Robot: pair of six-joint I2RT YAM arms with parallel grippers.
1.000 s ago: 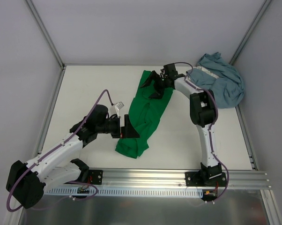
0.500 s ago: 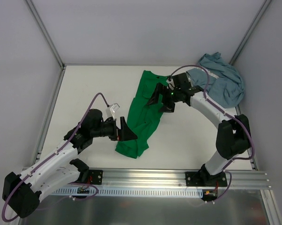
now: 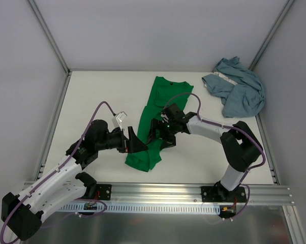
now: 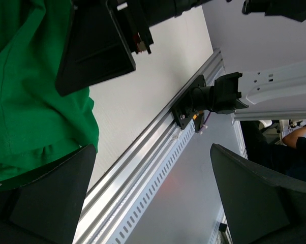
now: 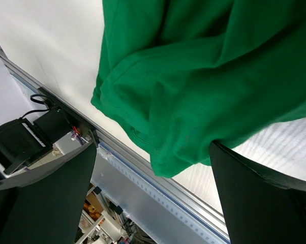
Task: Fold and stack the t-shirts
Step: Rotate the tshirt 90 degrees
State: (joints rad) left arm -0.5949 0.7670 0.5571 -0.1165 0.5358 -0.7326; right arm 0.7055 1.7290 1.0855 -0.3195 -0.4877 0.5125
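Top external: left pincer (image 3: 131, 137), right pincer (image 3: 160, 134) agape, facing across green t-shirt (image 3: 163, 96).

Bright, even overhead light in top view, w/ faint soft shadows on white table (image 3: 92, 96). Sharp at centre, slight bend twd frame edges. In wrist views, close-up fingers (image 4: 254, 203) dark & soft-focus; green t-shirt (image 5: 193, 76) crisp, well lit.
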